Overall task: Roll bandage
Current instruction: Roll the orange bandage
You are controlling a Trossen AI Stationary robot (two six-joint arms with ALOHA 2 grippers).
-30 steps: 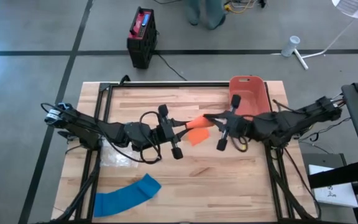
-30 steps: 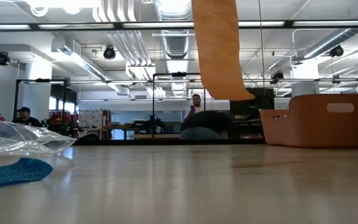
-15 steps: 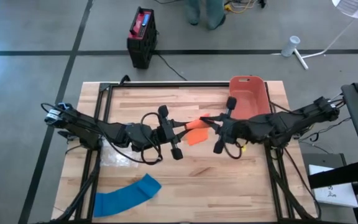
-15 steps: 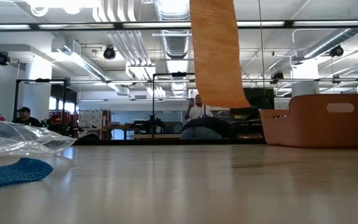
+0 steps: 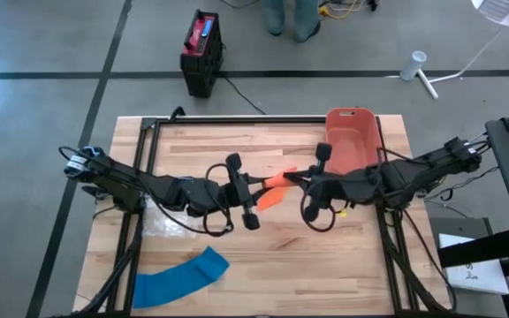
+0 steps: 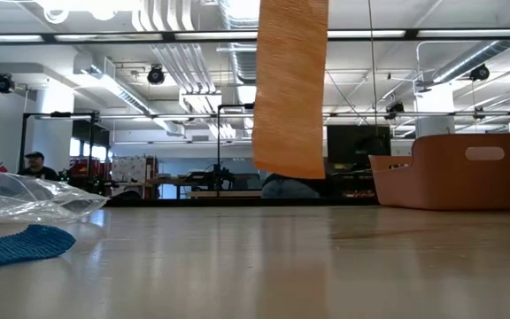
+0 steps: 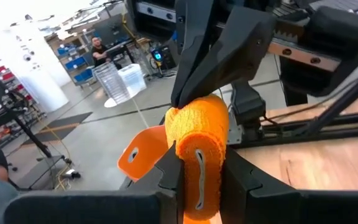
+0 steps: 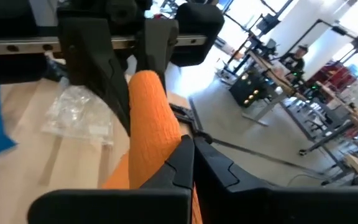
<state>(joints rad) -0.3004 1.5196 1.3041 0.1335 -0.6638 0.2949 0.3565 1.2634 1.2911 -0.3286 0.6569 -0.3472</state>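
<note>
Orange bin [image 5: 353, 137], clear plastic bag [image 5: 162, 221], blue cloth [image 5: 178, 277] on table [image 5: 193, 150].

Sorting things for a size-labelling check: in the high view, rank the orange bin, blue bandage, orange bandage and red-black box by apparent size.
1. Blue bandage and orange bin: too alike to rank.
2. Red-black box.
3. Orange bandage, mostly hidden by the hands.

Orange crepe-cloth bandage [image 7: 199, 146]: rough, ribbed weave, matt, pinched between matt black hard-plastic fingers [image 7: 168, 180]. Pale wooden plank desk [image 5: 281, 247] below the fingers: smooth, faint sheen. Blue woven cloth strip [image 5: 179, 278], coarse and matt, well apart from the fingers. Clear crinkled plastic bag [image 6: 34, 197], glossy. Orange smooth plastic bin [image 6: 450, 170], dull satin, near the fingers.
</note>
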